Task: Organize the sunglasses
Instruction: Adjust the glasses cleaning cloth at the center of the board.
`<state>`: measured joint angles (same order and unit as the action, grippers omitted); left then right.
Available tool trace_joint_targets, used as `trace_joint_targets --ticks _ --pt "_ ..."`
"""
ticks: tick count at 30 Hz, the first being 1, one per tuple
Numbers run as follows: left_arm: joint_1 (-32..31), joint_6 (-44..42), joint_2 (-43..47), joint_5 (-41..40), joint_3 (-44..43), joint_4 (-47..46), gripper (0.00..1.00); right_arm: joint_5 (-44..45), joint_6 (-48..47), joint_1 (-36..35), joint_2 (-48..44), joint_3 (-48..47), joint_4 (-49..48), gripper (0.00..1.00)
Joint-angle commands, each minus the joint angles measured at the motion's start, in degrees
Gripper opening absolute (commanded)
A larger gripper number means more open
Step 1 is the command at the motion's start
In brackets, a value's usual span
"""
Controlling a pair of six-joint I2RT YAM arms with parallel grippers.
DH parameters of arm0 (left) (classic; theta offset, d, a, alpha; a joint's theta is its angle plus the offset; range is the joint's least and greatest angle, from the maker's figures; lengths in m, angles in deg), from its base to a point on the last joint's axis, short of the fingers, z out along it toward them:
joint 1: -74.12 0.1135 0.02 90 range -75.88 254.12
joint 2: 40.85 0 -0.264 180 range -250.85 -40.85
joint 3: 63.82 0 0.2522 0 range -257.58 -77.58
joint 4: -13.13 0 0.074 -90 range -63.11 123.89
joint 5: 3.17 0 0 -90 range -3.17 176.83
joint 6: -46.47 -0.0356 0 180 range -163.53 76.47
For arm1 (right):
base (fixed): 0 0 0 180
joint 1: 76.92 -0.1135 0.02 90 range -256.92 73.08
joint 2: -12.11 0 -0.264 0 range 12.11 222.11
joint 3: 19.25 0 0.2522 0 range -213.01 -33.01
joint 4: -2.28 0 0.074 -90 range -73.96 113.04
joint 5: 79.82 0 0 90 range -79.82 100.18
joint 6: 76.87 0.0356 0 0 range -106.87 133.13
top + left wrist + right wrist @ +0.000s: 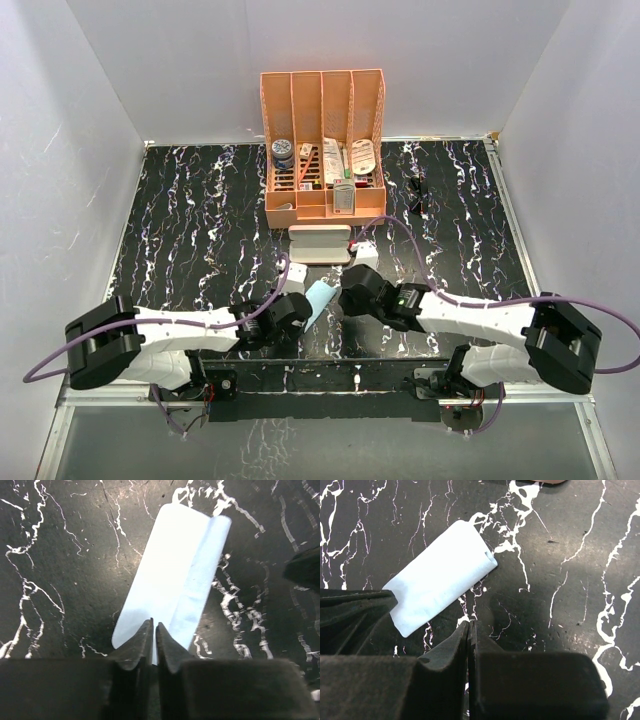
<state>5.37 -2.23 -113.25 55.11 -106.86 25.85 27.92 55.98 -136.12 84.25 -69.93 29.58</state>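
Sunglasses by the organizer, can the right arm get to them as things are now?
Probably yes. The sunglasses lie on bare table right of the organizer, on that arm's side, with nothing between them and the right gripper. Its jaws are shut, so they would need to open first.

surface [190, 230], left: open passage
centre: pink case [320, 243] just before organizer [323, 150], blocks
near edge: cloth [320, 298] between left claw [304, 304] and right claw [344, 298], tight
right: open around sunglasses [418, 193]
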Motion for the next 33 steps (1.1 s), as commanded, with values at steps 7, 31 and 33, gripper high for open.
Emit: trace_joint_targets --ticks 7,31,33 --pt "1.2 -3.7 -1.2 -4.3 -0.5 0.7 0.0 3.0 2.6 -0.1 -6.0 2.4 1.1 0.0" --pt "3.5 -0.4 -3.7 3.7 4.1 -1.5 0.0 2.9 3.2 0.0 -7.5 4.2 1.5 0.0" --pt "3.5 0.2 -4.0 4.6 4.1 -1.1 0.0 2.9 3.3 0.0 -7.8 4.5 1.4 0.01"
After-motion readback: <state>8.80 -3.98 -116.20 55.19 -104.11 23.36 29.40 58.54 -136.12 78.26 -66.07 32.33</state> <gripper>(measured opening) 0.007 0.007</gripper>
